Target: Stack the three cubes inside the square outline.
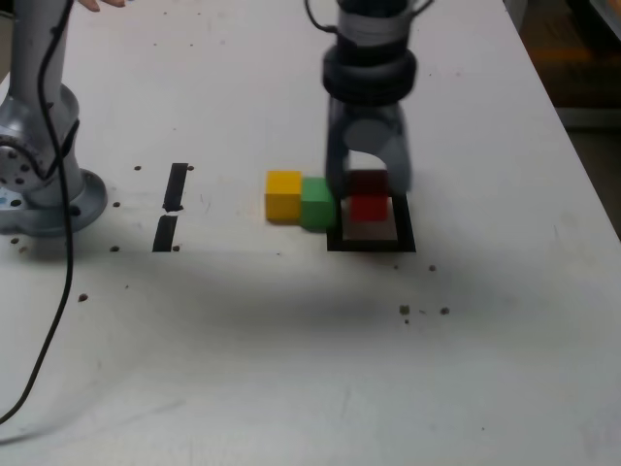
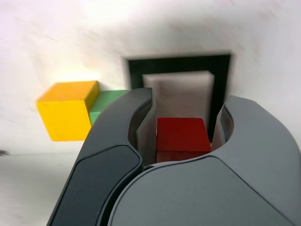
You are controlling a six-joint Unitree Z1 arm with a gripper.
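My claw [image 1: 368,189] is pinched on the red cube [image 1: 369,207], which sits over the inside of the square outline [image 1: 406,242]. The green cube [image 1: 317,202] lies just outside its border on the exterior view's left, touching the yellow cube [image 1: 283,194]. If I let go off-centre, the red one could land on the tape, and my near finger could knock the green one; I see no writing or labels.

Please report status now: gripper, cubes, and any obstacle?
Gripper shut on red cube, over square outline. Yellow cube and green cube touching, beside the outline. Nothing in the way.
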